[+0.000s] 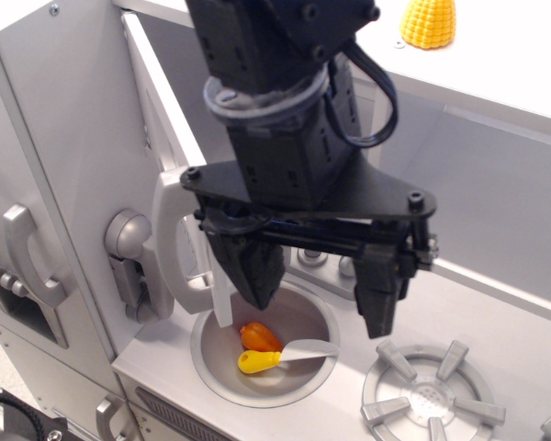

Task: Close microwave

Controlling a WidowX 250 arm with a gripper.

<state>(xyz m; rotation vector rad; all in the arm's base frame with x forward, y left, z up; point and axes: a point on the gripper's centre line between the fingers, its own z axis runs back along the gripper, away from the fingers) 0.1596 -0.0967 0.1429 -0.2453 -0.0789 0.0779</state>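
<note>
While grey side door with curved handle (28, 253) sits at far left, microwave door (161, 110) stands swung out, edge toward camera, long axis running from upper left down to sink. End effector (317, 294) hovers over round sink (222, 372), fingers apart, gripping nothing. Orange and yellow toys (260, 349) lie in sink. Stove burner (432, 400) at right; yellow corn (429, 23) upper right.

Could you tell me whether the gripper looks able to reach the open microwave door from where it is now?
Probably yes. The gripper hangs open over the sink, right beside the microwave door, and nothing seems to stand between them.
</note>
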